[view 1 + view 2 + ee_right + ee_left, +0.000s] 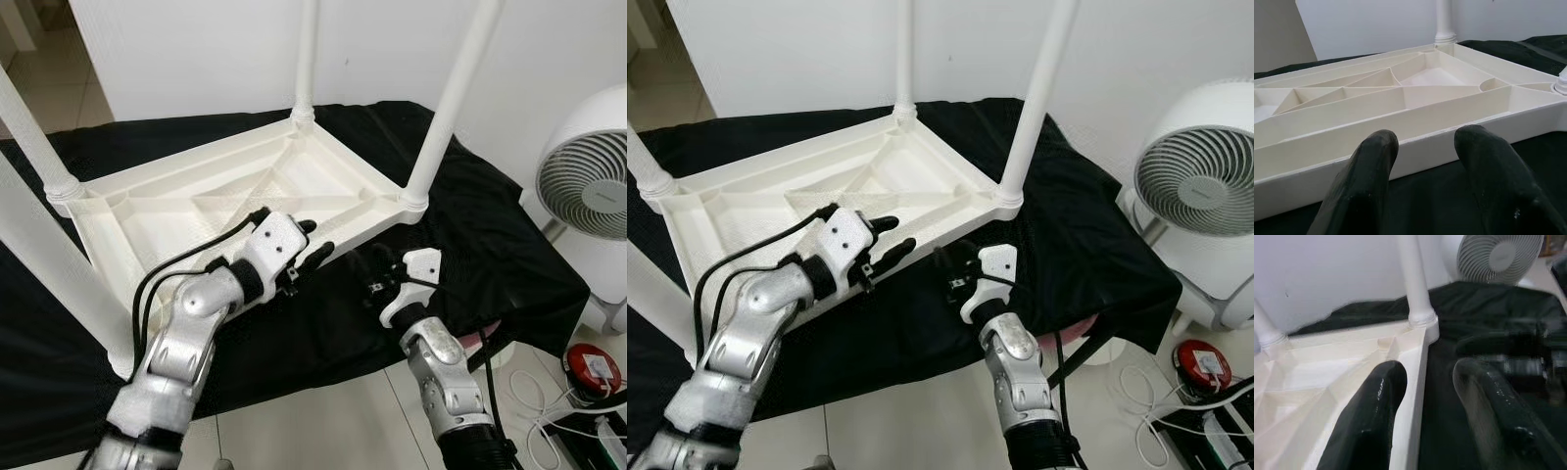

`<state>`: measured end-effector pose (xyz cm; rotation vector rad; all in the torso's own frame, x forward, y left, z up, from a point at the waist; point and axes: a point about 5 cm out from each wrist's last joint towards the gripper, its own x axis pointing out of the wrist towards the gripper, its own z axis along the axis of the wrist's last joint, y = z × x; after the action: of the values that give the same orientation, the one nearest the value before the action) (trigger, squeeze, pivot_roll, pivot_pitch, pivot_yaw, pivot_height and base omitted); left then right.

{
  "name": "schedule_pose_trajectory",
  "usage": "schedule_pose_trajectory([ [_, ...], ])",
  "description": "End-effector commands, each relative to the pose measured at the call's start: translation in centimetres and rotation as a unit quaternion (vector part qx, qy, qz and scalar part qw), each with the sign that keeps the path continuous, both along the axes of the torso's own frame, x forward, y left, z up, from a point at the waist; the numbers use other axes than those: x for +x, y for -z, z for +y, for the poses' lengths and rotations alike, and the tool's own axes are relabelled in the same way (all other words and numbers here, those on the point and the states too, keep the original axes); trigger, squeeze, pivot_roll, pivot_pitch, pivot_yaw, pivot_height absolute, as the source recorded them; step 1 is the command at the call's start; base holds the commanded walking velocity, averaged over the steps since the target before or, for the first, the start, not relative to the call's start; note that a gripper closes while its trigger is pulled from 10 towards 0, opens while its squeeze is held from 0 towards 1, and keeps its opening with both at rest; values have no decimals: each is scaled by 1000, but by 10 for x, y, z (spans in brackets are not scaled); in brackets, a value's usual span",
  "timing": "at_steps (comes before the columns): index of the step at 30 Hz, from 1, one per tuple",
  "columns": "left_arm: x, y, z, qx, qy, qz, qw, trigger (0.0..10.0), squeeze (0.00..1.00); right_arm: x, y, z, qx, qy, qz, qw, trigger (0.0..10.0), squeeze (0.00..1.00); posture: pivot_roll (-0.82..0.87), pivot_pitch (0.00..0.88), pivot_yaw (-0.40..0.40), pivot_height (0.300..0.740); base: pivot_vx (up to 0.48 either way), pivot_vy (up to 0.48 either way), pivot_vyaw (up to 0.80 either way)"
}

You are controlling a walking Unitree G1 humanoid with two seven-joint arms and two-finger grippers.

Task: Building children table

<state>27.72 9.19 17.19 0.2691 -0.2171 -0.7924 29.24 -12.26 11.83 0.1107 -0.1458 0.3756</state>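
The white children's table (225, 201) lies upside down on a black cloth (470, 225), its ribbed underside facing up. Round white legs (446, 108) stand up from its corners. My left gripper (315, 240) is open at the near long rim (1410, 396). One finger (1371, 421) is over the inside of the rim and the other (1493, 411) is outside, above the cloth. Just to its right, my right gripper (370, 262) hovers open in front of the same rim (1415, 147), near the right front leg, with nothing between its fingers (1361, 181).
A white floor fan (588, 186) stands to the right of the cloth-covered surface. A red round object (593, 367) and white cables (568, 421) lie on the tiled floor at lower right. A white wall rises behind the table.
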Motion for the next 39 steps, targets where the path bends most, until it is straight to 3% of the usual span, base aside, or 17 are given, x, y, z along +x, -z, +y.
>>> schedule_pose_trajectory([
  [1, 1, -1, 18, -41, -107, -7, 993, 10000, 0, 0, 2, -1, -6, 2, 2, 1000, 10000, 0, 51, 7, -54, 740, 0, 0, 0],
  [5, -9, 5, 33, -55, -137, 3, 989, 10000, 0, 2, 4, 1, -10, -3, 3, 1000, 10000, 0, 75, 6, -66, 740, 0, 0, 0],
  [8, -12, 5, 36, -55, -141, 2, 988, 10000, 0, 3, 5, 1, -11, -4, 3, 1000, 10000, 0, 75, 6, -66, 740, 0, 0, 0],
  [9, -20, 6, 40, -68, -149, 10, 986, 10000, 0, 6, 4, 3, -12, -9, 2, 1000, 10000, 0, 96, 5, -77, 740, 0, 0, 0],
  [11, -23, 6, 42, -72, -152, 13, 986, 10000, 0, 7, 3, 3, -12, -11, 1, 1000, 10000, 0, 96, 5, -77, 740, 0, 0, 0],
  [22, -49, 5, 59, -61, -206, -11, 977, 10000, 0, 27, -2, -2, -26, -11, -6, 1000, 10000, 0, 194, 21, -128, 740, 0, 0, 0],
  [27, -64, 7, 66, -65, -234, -6, 970, 10000, 0, 35, -4, 9, -25, -36, -9, 999, 10000, 0, 242, 26, -155, 740, 0, 0, 0],
  [28, -74, 9, 70, -64, -245, -8, 967, 10000, 0, 39, -5, 15, -25, -48, -10, 998, 10000, 0, 270, 29, -167, 740, 0, 0, 0],
  [33, -82, 10, 74, -61, -256, -11, 965, 10000, 0, 42, -6, 19, -26, -57, -12, 998, 10000, 0, 284, 30, -172, 740, 0, 0, 0],
  [37, -98, 9, 86, -54, -276, -11, 960, 10000, 0, 47, -7, 23, -25, -64, -14, 998, 10000, 0, 315, 33, -170, 740, 0, 0, 0],
  [39, -98, 9, 86, -54, -276, -11, 960, 10000, 0, 47, -7, 23, -25, -64, -14, 998, 10000, 0, 315, 33, -170, 740, 0, 0, 0],
])
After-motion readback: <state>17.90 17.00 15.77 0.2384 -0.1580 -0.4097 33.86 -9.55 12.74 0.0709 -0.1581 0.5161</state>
